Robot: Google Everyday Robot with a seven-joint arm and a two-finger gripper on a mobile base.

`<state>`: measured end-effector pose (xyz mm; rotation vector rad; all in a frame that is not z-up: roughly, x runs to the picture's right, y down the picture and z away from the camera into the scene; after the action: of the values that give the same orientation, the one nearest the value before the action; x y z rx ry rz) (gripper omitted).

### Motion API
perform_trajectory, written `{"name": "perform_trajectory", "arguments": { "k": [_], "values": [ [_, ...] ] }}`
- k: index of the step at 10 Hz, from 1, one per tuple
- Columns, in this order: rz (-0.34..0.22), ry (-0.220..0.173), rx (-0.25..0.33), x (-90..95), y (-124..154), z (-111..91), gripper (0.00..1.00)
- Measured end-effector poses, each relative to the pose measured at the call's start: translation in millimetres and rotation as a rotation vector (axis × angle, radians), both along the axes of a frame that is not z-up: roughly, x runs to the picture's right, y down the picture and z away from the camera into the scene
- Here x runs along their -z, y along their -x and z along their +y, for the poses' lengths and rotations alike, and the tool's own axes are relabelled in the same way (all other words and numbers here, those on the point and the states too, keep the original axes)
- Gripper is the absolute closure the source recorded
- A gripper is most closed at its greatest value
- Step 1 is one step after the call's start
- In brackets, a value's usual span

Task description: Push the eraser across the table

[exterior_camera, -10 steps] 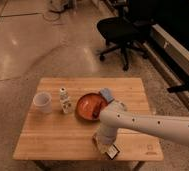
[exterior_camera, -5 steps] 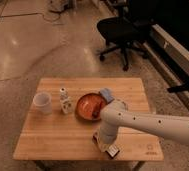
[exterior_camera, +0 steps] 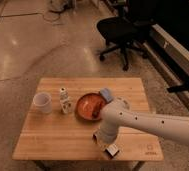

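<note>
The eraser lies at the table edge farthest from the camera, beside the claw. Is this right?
Not quite. The camera view shows the eraser at the table edge nearest the camera, beside the claw.

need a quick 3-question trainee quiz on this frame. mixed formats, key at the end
1. True or false: the eraser lies near the front edge of the table.
2. Pick one. The small bottle stands: A) between the cup and the red plate; B) on the red plate; C) on the floor.
3. Fill in: the end effector is down low over the table, right next to the ____.

Key: 1 true. 2 A. 3 eraser.
</note>
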<state>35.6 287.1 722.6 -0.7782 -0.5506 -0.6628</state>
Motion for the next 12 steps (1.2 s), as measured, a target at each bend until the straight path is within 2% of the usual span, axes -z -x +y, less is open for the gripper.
{"name": "perform_trajectory", "arguments": {
  "k": [2, 7, 9, 12],
  "values": [
    [-0.015, 0.03, 0.002, 1.0, 2, 8, 1.0],
    [-0.076, 0.056, 0.011, -6.5, 13, 17, 1.0],
    [-0.086, 0.047, 0.025, -14.8, 15, 16, 1.0],
    [-0.077, 0.014, 0.034, -34.0, 19, 5, 1.0]
  ]
}}
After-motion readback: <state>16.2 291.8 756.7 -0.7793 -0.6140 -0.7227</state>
